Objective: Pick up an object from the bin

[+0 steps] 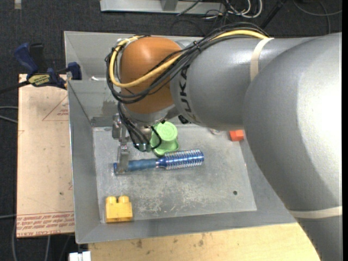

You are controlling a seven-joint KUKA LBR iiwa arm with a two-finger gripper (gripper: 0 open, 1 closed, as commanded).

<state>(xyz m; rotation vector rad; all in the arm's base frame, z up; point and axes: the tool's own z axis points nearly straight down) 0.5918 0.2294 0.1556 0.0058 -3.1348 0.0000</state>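
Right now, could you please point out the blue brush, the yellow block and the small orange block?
blue brush [182,159]: camera view, on its bristled head.
yellow block [118,210]: camera view, on its top face.
small orange block [236,136]: camera view, on its middle.

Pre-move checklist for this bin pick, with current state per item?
1. Claw is at the left handle end of the blue brush: ok.
2. Brush lies flat on the bin floor: ok.
3. Green cylinder, close behind the brush and beside the claw, is free of both: cannot tell.
4. Yellow block and orange block lie apart from the brush: ok.
5. Grip on the brush is secured: cannot tell.
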